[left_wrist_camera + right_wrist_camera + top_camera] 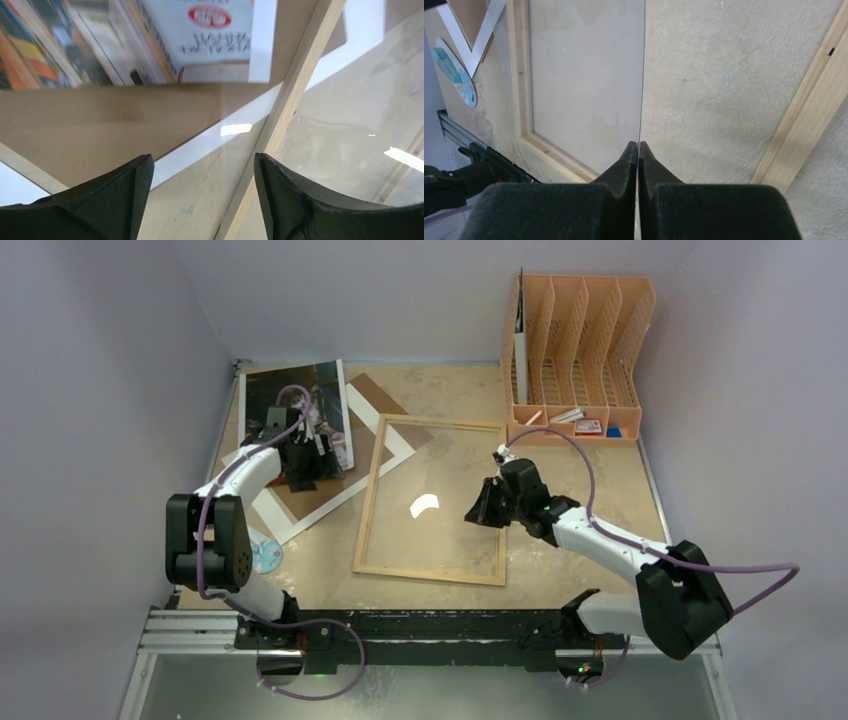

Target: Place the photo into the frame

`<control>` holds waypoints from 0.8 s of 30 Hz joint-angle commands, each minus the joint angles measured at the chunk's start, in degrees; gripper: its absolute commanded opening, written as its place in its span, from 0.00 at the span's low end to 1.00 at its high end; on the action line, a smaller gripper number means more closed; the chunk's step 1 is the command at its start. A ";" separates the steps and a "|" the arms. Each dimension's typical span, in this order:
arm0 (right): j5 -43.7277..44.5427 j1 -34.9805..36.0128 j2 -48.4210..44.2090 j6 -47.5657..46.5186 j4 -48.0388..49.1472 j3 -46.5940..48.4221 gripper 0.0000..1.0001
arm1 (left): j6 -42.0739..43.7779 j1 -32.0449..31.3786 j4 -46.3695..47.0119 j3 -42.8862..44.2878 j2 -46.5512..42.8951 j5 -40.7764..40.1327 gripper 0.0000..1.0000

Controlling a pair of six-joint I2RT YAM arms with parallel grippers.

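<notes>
The photo (pixel 290 400), a dark print with books, lies at the back left; its lower edge shows in the left wrist view (pixel 75 40). Partly under it lie a brown backboard (pixel 300 498) and a white mat (pixel 285 525). The light-wood frame (pixel 370 495) lies flat at the table's middle, and its left rail (pixel 295 85) crosses the left wrist view. My left gripper (pixel 305 465) (pixel 200 160) hangs open over the photo's near edge, holding nothing. My right gripper (pixel 482 508) (pixel 639 145) is shut on the edge of a clear pane (pixel 642 75) above the frame's right side.
An orange file organiser (pixel 575 340) stands at the back right with small items in its front tray. A round blue-and-white disc (pixel 265 555) lies by the left arm's base. The black mounting rail (pixel 430 625) runs along the near edge.
</notes>
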 commanded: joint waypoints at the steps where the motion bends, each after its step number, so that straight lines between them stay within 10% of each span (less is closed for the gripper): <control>1: -1.44 -0.65 -2.00 1.14 8.24 -4.01 0.01 | 0.77 0.24 4.77 -5.63 -2.33 7.89 0.77; 17: -20.06 -5.90 10.38 -4.43 19.49 -2.86 0.33 | -1.68 0.14 10.89 -9.83 6.06 15.85 0.60; 24: -17.78 -6.36 12.14 -5.23 22.30 -0.68 0.67 | -0.69 0.14 10.07 -8.83 8.97 15.15 0.44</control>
